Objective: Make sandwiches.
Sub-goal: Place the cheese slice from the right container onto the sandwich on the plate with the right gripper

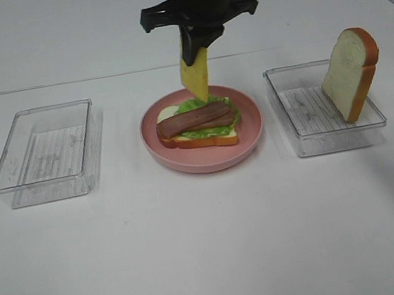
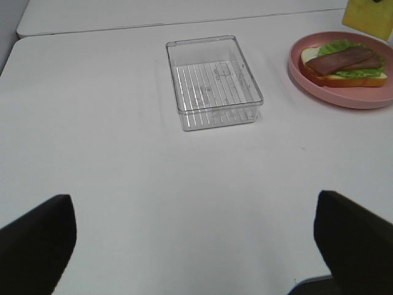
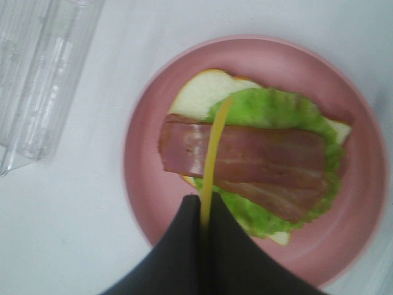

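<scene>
Right gripper (image 1: 196, 50) pinches cheese slice (image 1: 196, 75) edge-on above the plate (image 1: 255, 136) — hung vertical to lay over bacon (image 1: 196, 117); left gripper's open.

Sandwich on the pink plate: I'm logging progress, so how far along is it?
Done: bottom bread slice, lettuce and bacon are stacked on the pink plate. In hand: the right gripper holds the yellow cheese edge-down above the stack. Left: laying the cheese, then adding the bread slice leaning in the right tray. The left gripper is idle.
</scene>
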Controlling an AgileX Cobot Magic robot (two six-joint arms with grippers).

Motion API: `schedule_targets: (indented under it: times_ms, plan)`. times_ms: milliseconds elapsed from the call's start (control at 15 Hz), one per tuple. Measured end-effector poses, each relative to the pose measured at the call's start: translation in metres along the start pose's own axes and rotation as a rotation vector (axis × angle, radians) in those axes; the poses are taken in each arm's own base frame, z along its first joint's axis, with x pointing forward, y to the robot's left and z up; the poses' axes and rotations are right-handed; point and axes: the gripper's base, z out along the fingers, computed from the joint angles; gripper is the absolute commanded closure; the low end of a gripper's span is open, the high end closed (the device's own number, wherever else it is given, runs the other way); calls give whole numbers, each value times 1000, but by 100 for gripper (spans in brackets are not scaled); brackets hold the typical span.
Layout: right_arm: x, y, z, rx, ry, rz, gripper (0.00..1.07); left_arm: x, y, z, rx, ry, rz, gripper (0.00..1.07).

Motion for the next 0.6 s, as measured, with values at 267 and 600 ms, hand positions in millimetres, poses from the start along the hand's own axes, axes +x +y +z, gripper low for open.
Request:
schedule_targets:
  times_ms: [267,600]
  plan:
    - [3,18,19,-62,18,-38,107,0,0,0,0,0,0,4]
    - [6,17,47,-80,47,-61,107,0,0,0,0,0,0,4]
